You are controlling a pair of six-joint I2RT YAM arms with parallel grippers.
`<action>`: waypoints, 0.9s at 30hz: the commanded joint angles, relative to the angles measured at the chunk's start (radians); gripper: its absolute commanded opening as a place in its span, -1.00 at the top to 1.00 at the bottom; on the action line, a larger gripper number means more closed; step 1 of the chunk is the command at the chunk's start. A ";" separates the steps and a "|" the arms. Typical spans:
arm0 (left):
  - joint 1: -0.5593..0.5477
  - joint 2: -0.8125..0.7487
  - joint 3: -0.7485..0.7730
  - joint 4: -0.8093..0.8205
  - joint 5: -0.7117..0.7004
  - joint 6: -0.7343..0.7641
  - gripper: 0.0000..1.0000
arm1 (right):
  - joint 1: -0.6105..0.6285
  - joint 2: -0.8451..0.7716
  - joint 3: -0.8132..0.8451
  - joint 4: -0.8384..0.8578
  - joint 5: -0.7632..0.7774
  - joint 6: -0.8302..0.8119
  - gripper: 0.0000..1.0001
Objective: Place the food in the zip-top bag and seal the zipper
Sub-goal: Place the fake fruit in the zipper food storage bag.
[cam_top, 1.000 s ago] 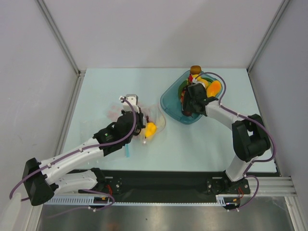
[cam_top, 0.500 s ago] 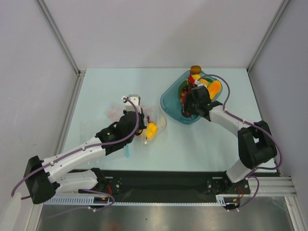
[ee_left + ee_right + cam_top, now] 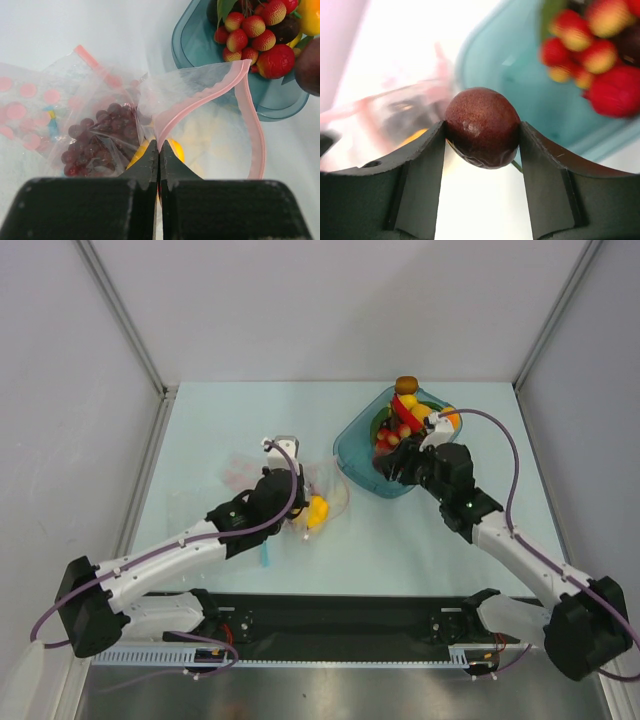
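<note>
My left gripper (image 3: 159,146) (image 3: 303,508) is shut on the pale pink zipper (image 3: 200,95) at the near lip of the clear zip-top bag (image 3: 215,130) (image 3: 328,486), and the mouth gapes towards the dish. Inside the bag lie a dark purple grape bunch (image 3: 100,135) and a yellow pepper (image 3: 176,149) (image 3: 316,510). My right gripper (image 3: 482,137) (image 3: 392,466) is shut on a dark red-brown round fruit (image 3: 482,126), held above the near left rim of the teal dish (image 3: 350,452). More food stays in the dish: a red lychee-like cluster (image 3: 247,35) and orange and yellow pieces (image 3: 445,420).
A second clear bag printed with pink dots (image 3: 25,100) (image 3: 240,468) lies left of the open bag. A thin blue strip (image 3: 265,558) lies near the left arm. A brown-capped toy (image 3: 406,386) stands at the dish's far rim. Side walls close in the table.
My right gripper has come up out of the dish with the dark round fruit, and the arm has swung back and to the right. The left gripper still holds the bag's lip.
</note>
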 commanded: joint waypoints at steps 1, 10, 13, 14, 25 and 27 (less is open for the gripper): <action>-0.002 -0.001 0.048 0.009 -0.009 -0.008 0.99 | 0.079 -0.105 -0.045 0.190 -0.092 -0.094 0.24; 0.000 -0.017 0.055 0.000 0.008 -0.011 0.99 | 0.265 -0.133 -0.088 0.324 -0.182 -0.192 0.28; 0.000 -0.054 0.049 -0.002 0.027 -0.014 0.99 | 0.293 -0.093 -0.089 0.350 -0.201 -0.199 0.28; 0.000 -0.064 0.045 0.006 0.034 -0.014 0.99 | 0.299 -0.082 -0.087 0.365 -0.207 -0.199 0.28; 0.000 -0.106 0.026 0.044 0.158 -0.007 0.99 | 0.377 0.048 -0.061 0.404 -0.167 -0.186 0.28; 0.000 -0.094 0.031 0.046 0.169 -0.005 0.99 | 0.379 0.054 -0.056 0.408 -0.169 -0.176 0.28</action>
